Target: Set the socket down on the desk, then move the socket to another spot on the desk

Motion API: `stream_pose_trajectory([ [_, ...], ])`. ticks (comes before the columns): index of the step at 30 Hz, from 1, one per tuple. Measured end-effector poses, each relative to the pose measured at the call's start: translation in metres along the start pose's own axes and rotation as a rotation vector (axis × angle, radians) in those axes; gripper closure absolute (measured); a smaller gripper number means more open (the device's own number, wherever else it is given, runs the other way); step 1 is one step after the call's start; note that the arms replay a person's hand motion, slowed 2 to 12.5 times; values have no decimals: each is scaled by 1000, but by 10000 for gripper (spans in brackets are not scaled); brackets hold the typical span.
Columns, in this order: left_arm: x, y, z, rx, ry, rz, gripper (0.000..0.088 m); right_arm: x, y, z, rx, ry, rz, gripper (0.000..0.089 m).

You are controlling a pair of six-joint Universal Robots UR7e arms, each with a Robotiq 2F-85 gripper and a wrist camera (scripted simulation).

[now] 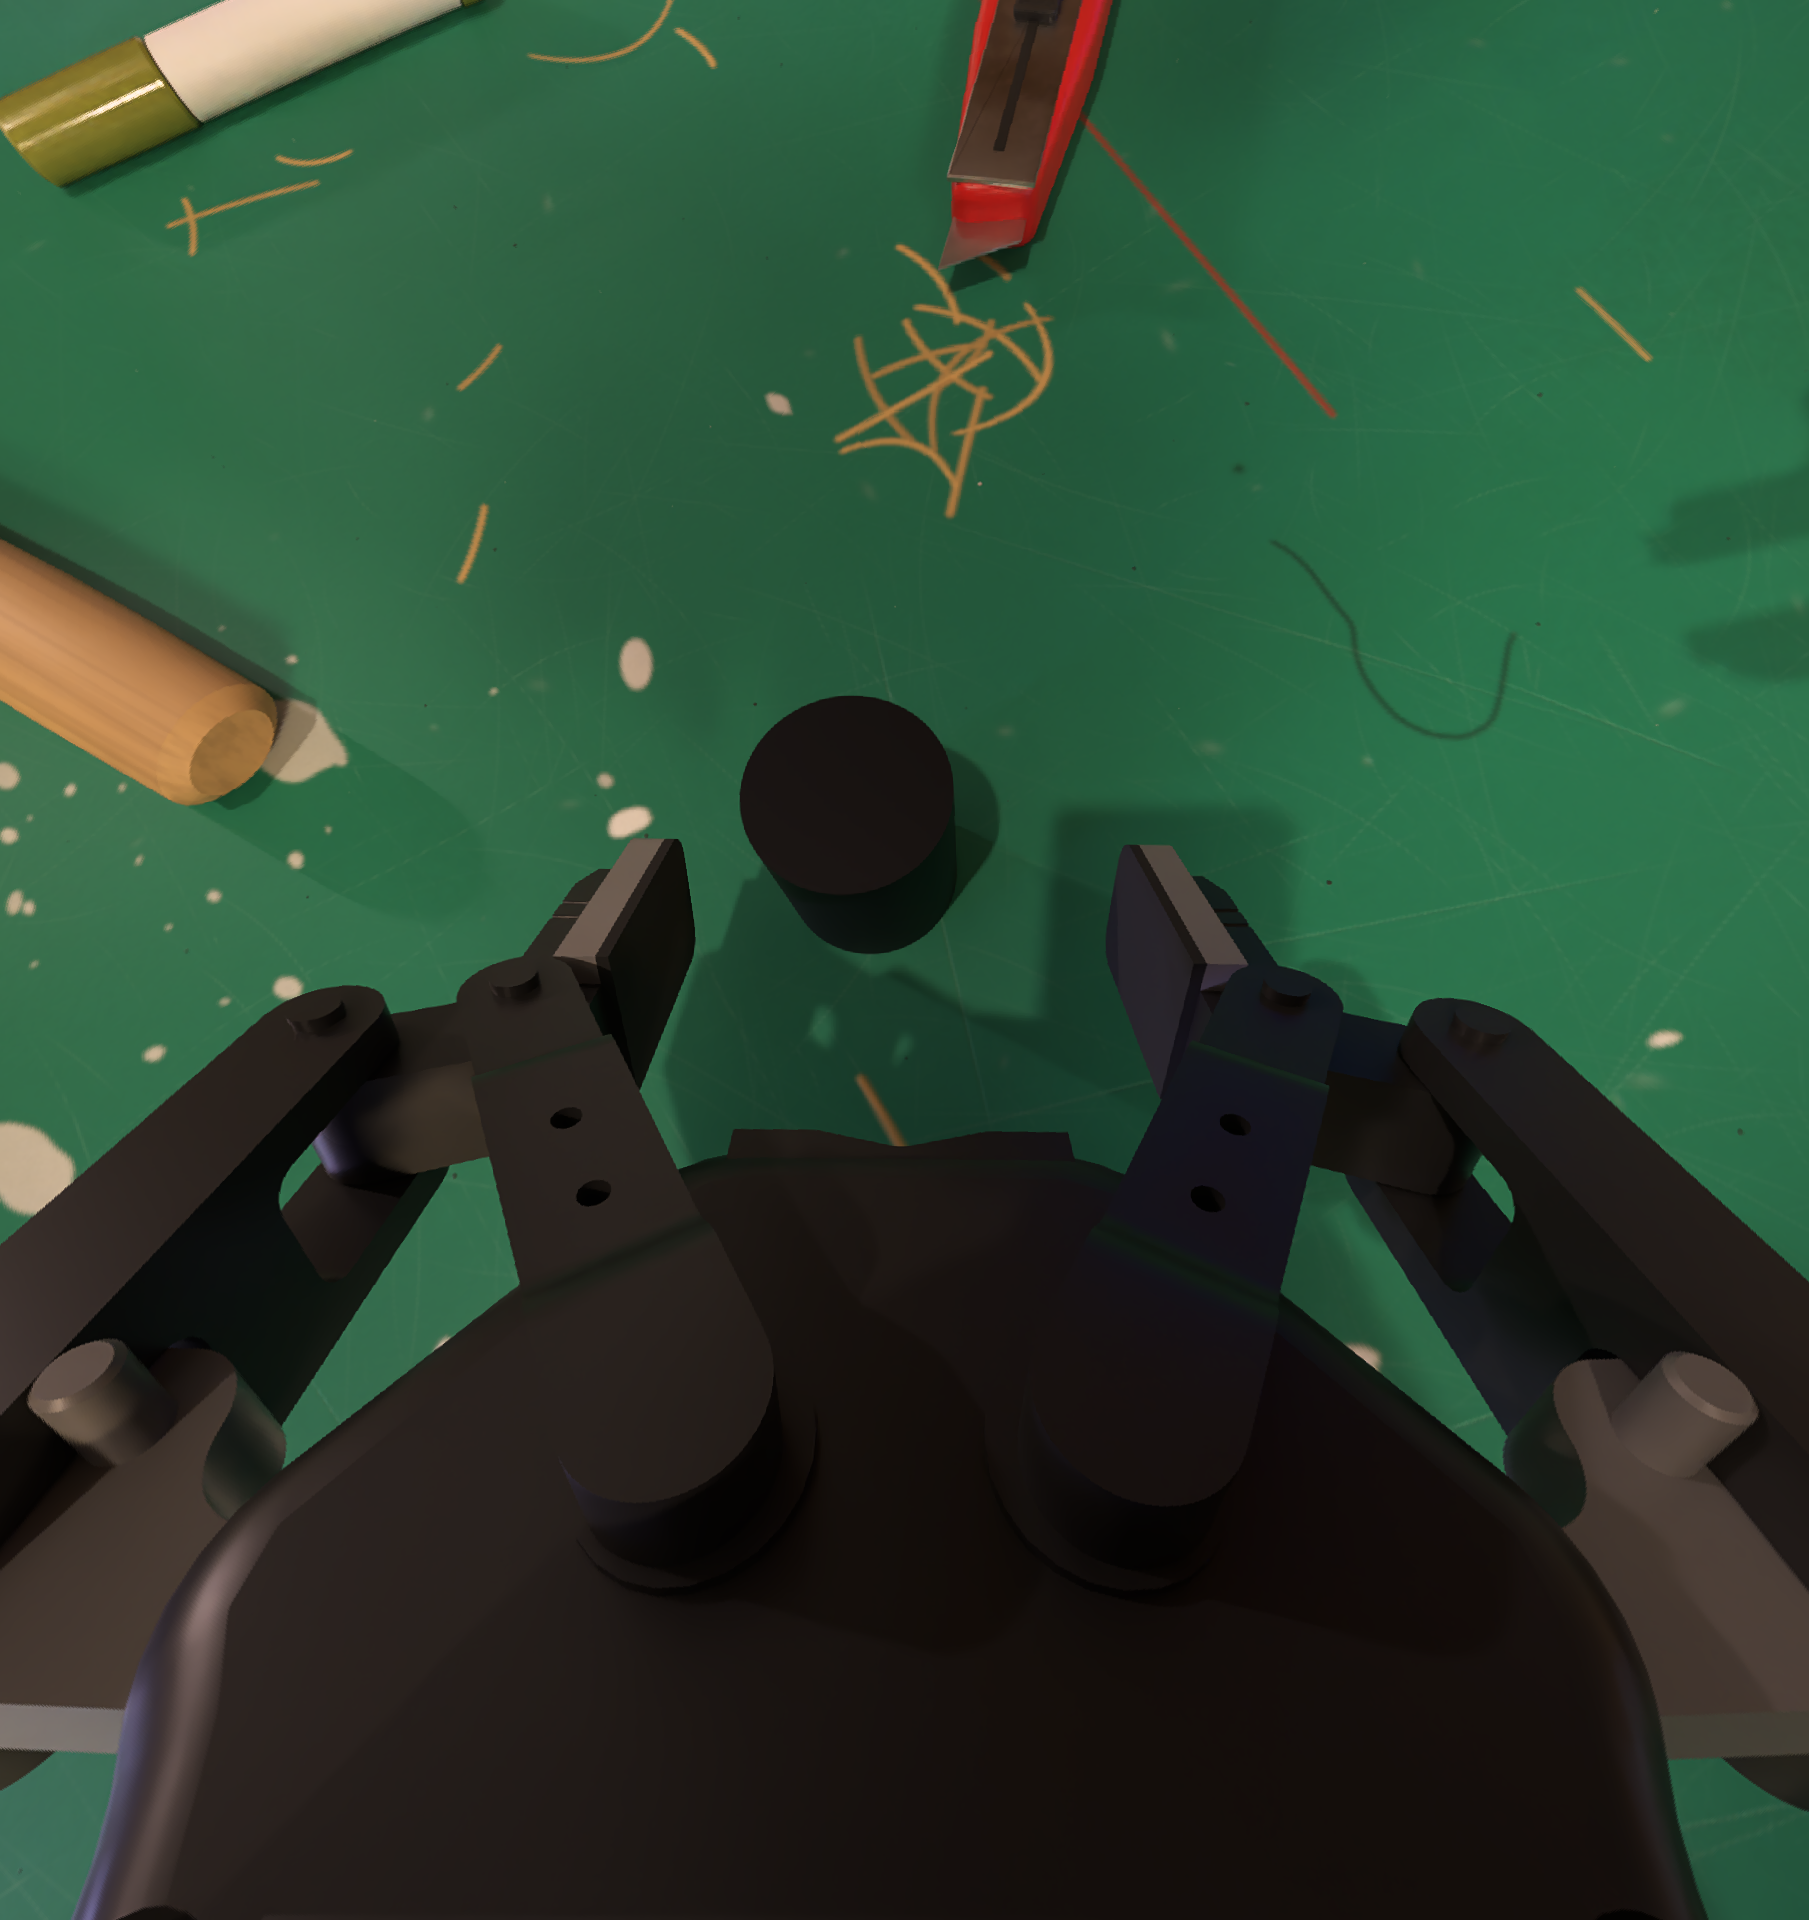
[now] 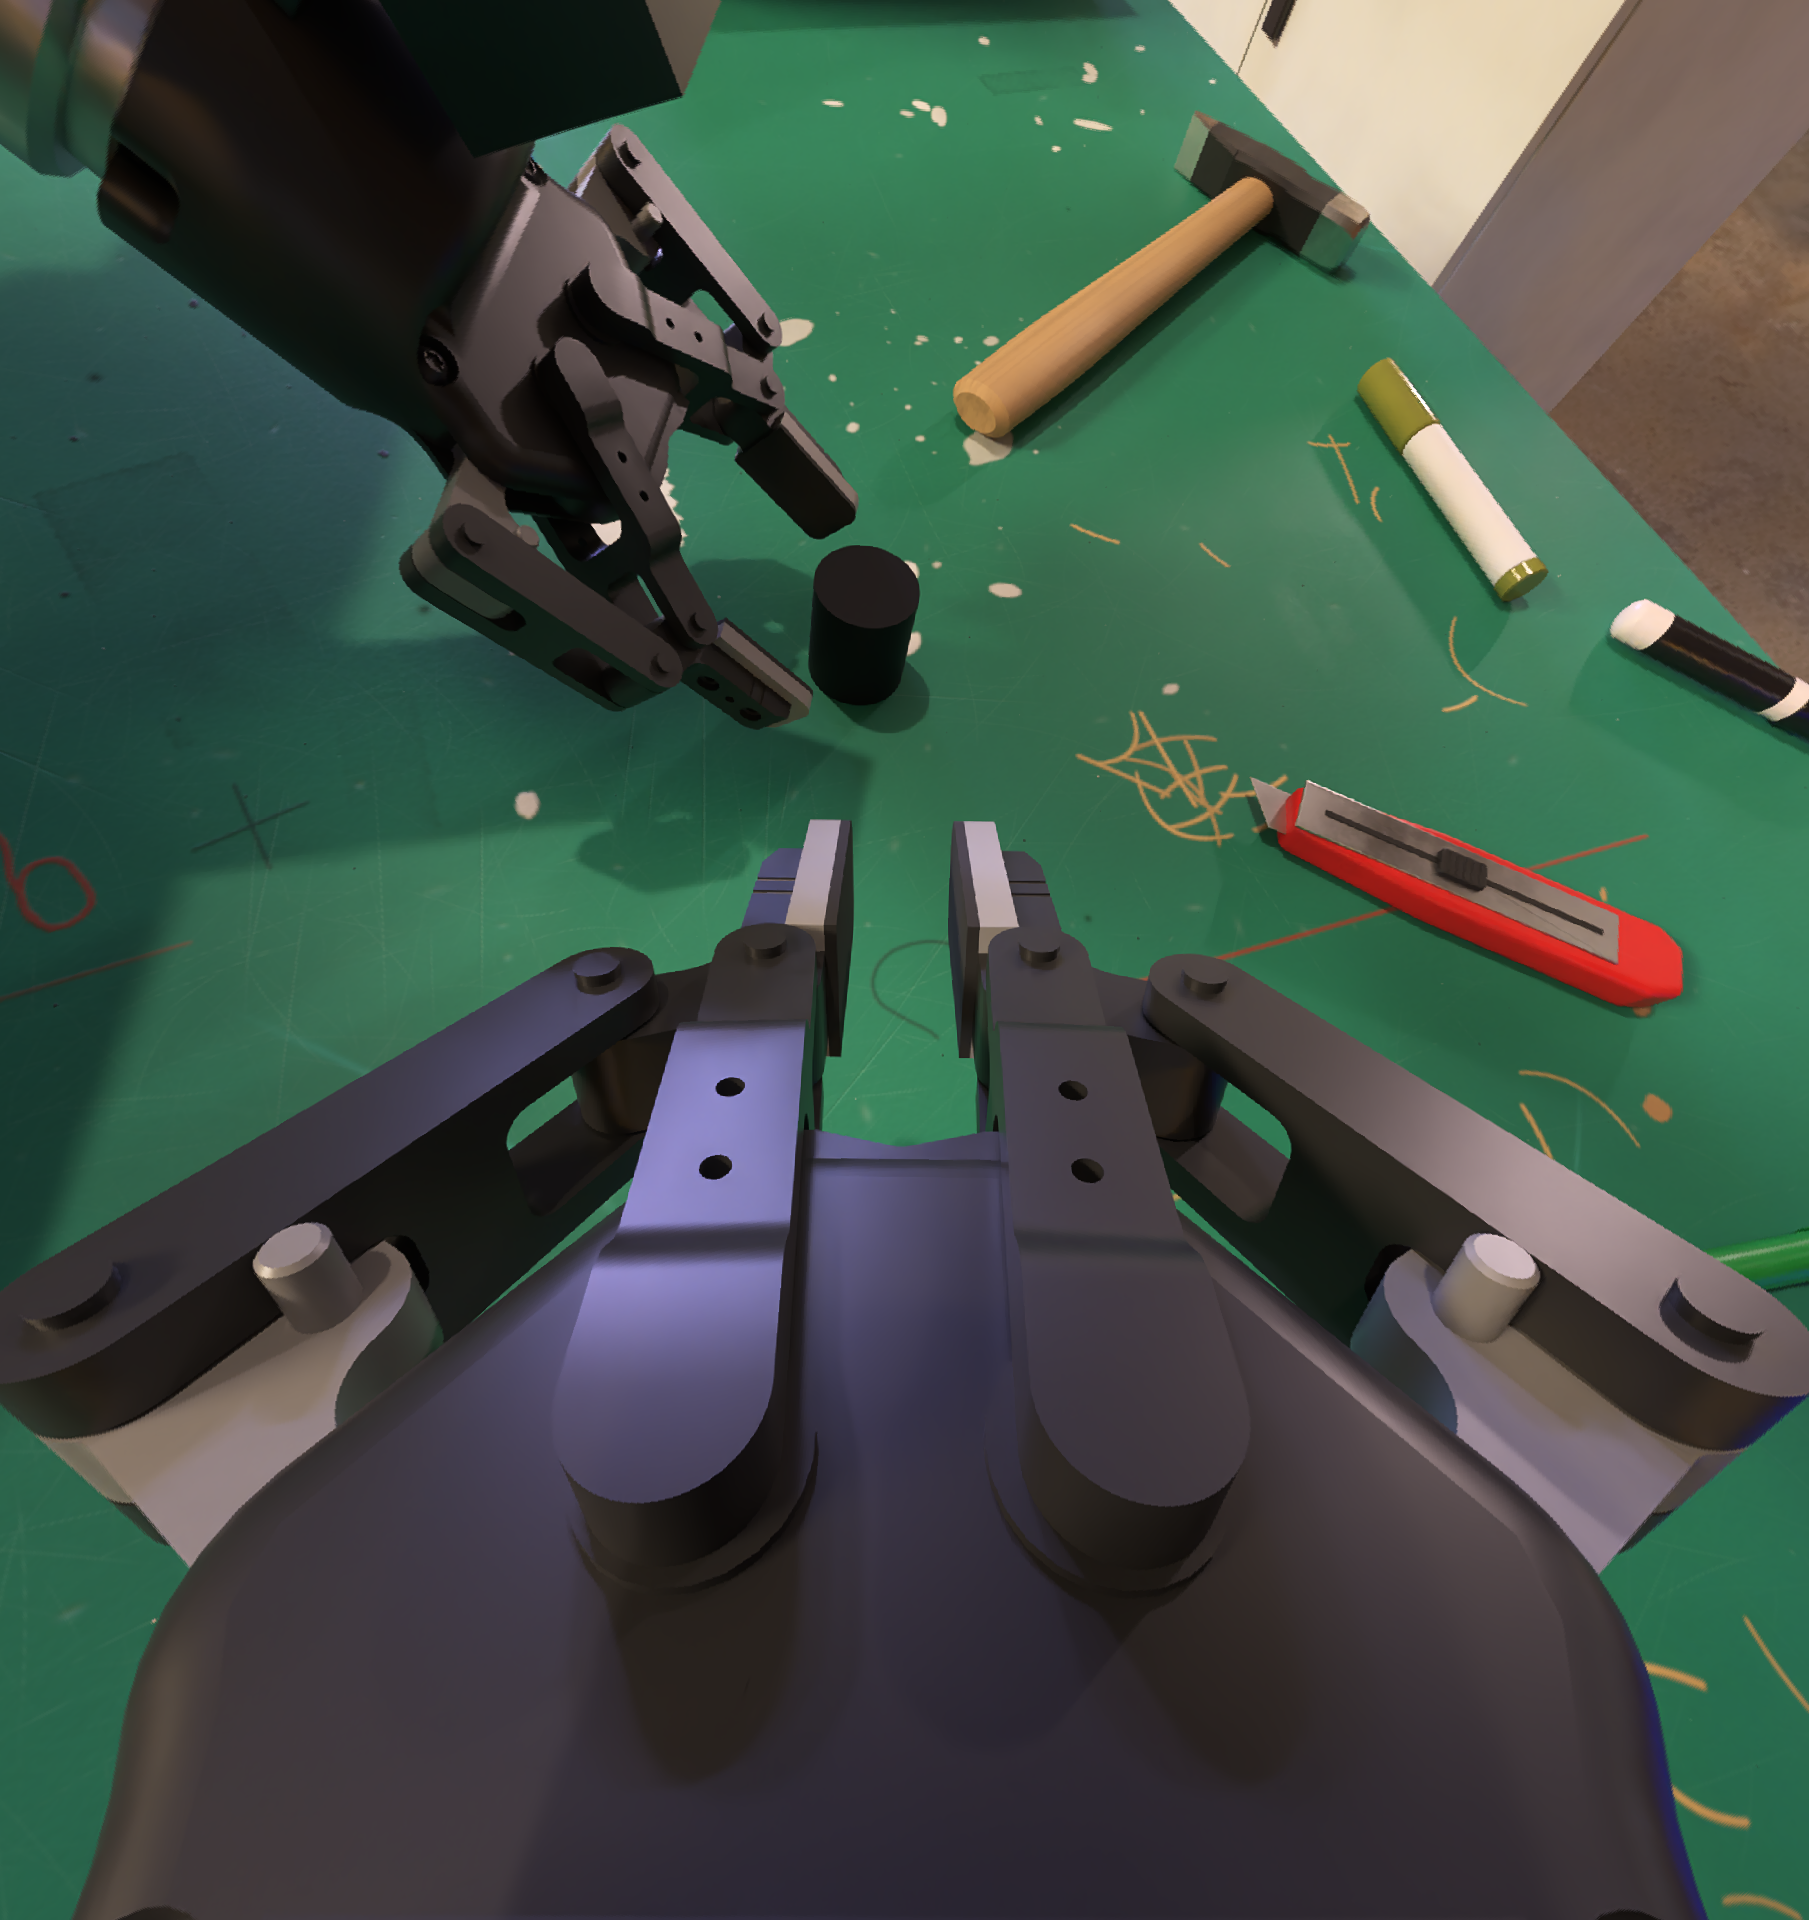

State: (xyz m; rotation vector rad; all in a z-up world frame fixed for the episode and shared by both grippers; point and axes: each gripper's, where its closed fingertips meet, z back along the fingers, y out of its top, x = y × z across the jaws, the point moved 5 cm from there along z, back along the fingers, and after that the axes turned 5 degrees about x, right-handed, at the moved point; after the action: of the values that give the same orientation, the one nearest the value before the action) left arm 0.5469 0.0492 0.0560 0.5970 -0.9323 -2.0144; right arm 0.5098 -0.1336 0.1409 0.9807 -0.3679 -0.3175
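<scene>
From the left wrist view, the left gripper (image 1: 900, 883) has its jaws spread wide and holds nothing. The short black cylindrical socket (image 1: 846, 821) stands upright on the green scuffed table (image 1: 1295, 831), just ahead of the fingertips and slightly toward the left finger, touching neither one. Farther ahead and to the left lies the round end of a light wooden hammer handle (image 1: 100, 675). Well ahead on the left is a white marker with an olive cap (image 1: 204, 83), and well ahead on the right a red utility knife (image 1: 1019, 125) with its blade pointing back toward the gripper.

From the right wrist view, the right gripper (image 2: 900, 862) hangs over bare table with its jaws close together but a narrow gap between them, pinching nothing. Ahead and slightly left, the socket stands between the spread fingers of the left gripper. The red knife lies just to the right, and a black marker with white bands (image 2: 1731, 675) farther right.
</scene>
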Motion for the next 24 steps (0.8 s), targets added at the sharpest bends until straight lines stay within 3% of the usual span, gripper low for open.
stream_pose_trajectory([
  [7, -2, 1, -5, -17, 7, 1, 207, 0, 0, 1, 2, -2, -1, 728],
  [15, -4, 2, -7, -25, 12, 15, 311, 0, 1, 2, 4, -1, -2, 732],
  [24, -5, 2, -8, -26, 11, 25, 334, 0, 0, 1, 1, 4, 0, 736],
])
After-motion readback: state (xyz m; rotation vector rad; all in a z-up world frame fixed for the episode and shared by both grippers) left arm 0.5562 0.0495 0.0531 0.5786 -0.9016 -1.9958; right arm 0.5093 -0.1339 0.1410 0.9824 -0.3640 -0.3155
